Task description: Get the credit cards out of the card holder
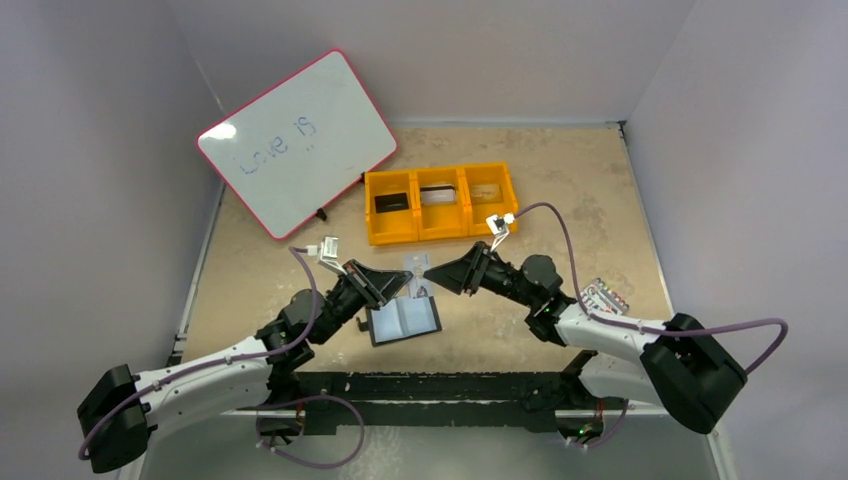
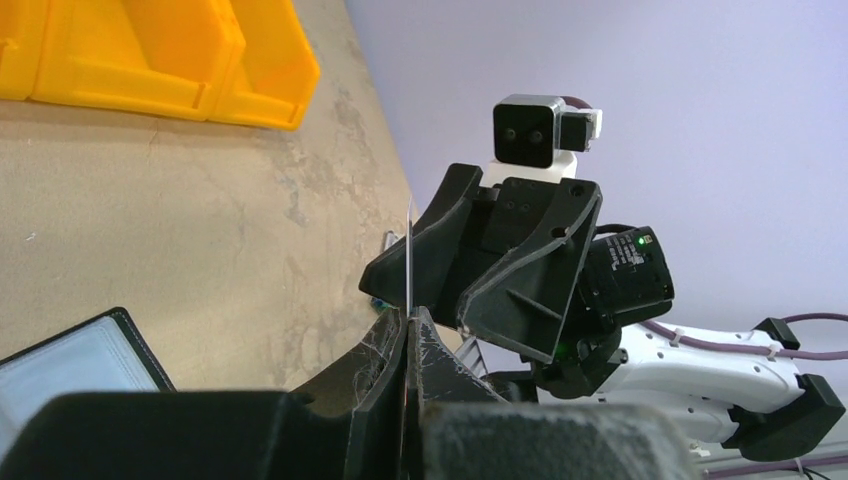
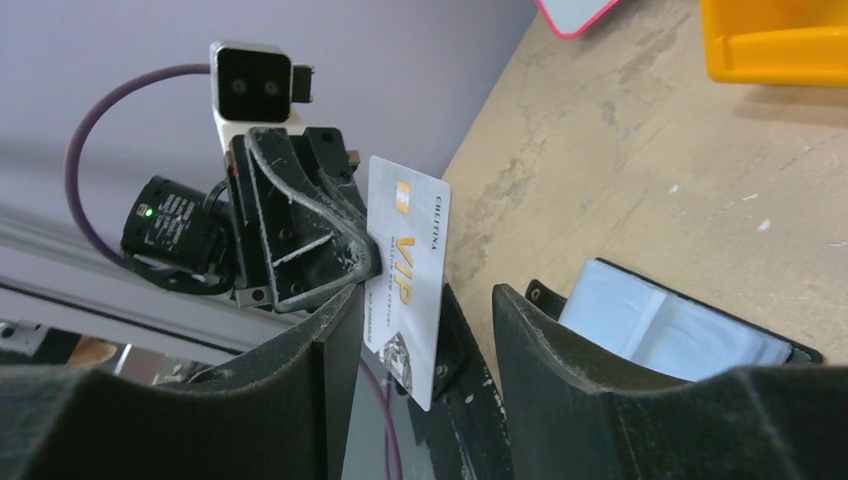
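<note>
The left gripper [image 2: 408, 330] pinched a thin, glossy white card [image 3: 408, 270]; the right gripper [image 3: 428, 305] stood spread around it. The black holder [image 1: 403, 320] lay open near the table's [image 1: 560, 170] near edge.

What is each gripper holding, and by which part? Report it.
Left gripper pinches the pale VIP card by one edge. Right gripper is open around that card and holds nothing.

A pale plastic VIP card [image 3: 405, 270], held flat, fills the gap between left gripper [image 1: 405, 287] and right gripper [image 1: 433, 274]. An orange three-compartment plastic tray [image 1: 440, 232] blocks beyond; bare tan tabletop [image 1: 245, 290] lies open leftward.
</note>
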{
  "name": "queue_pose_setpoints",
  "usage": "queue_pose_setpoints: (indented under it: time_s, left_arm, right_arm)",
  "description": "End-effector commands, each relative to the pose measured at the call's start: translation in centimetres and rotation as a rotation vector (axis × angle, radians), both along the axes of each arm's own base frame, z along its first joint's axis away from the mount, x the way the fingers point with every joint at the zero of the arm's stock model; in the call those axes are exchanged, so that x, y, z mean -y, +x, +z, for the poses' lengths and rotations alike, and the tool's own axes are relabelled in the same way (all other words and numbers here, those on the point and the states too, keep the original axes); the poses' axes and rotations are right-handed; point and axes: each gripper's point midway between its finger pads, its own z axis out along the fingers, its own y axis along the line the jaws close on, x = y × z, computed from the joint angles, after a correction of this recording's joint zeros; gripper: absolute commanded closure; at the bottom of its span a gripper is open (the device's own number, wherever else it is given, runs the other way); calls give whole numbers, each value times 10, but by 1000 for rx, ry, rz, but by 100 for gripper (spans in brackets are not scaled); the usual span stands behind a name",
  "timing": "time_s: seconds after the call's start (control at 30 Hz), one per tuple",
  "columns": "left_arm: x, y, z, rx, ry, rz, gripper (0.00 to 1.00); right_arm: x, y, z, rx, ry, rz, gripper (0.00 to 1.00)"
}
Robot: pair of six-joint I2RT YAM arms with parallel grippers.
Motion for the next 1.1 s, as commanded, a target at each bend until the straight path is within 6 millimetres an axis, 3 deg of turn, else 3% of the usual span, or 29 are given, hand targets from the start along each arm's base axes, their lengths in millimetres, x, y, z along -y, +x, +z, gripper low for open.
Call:
queue_pose_setpoints:
  time_s: [0.0,0.2,0.57,0.7,0.83,0.87,1.0,1.07]
  left_arm:
    - [3,-3,34,79,-50,-27,100]
    - [3,-4,36,84,-55,-29,100]
    - [0,-4,30,74,-32,-17,100]
    - [1,-3,31,74,-35,-20,100]
    - [1,-1,27,66,-23,-12,100]
    - [0,-1,24,56,-16,-8,94]
    - [-5,4,14,24,25,30,48]
    - [-12,9,5,-3,71,75,40]
  right_arm:
    - [-6,-9,34,91,99,82,50]
    - [-12,-10,34,80,137,133,65]
    - [-7,-11,31,72,162,133,80]
    - [-10,-11,31,81,142,155,94]
    - [-11,-14,37,100,149,173,100]
    - [-11,-13,37,101,146,168,100]
    - [-8,-4,28,82,93,112,100]
    - [-5,5,20,79,31,59,100]
